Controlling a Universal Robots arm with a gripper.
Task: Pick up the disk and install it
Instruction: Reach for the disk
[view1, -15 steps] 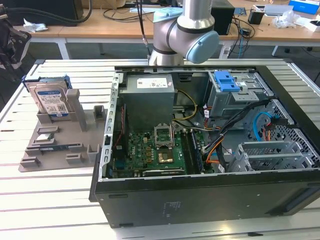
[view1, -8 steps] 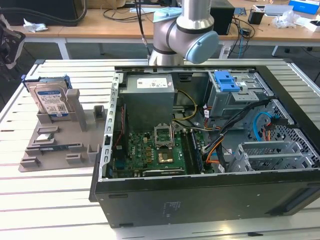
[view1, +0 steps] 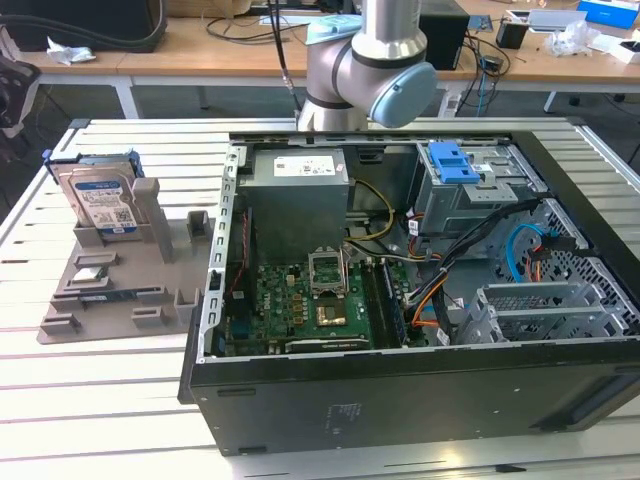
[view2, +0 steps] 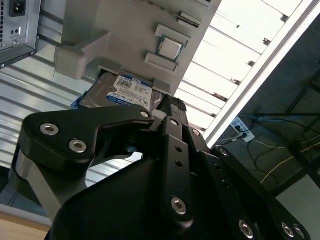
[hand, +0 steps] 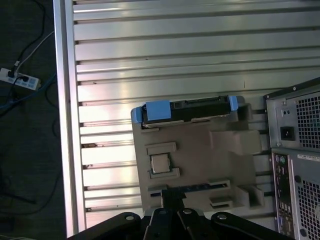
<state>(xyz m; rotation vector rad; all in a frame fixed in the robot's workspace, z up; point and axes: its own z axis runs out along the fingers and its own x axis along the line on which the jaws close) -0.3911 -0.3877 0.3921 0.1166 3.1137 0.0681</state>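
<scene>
Fingers (hand: 169, 196) (view2: 172, 107): black metal links, bolted, ribbed at the tips. In both wrist views I read them as drawn together, with nothing held and nothing touched.
Disk (view1: 100, 200) (view2: 125, 92) (hand: 195, 106): flat silver rectangle with a white-and-blue label and blue plastic rails along its sides. I see it standing on edge in a slot of the holder, at the exterior view's left of the case and apart from the fingertips.
Holder (view1: 125, 290): matte grey plastic with blocky slots and ribs. A small square metal chip (hand: 160, 163) sits in one recess.
Surface (view1: 110, 400): bright aluminium slats, ribbed.
Case (view1: 400, 400): black steel box lying open, with a green board inside.
</scene>
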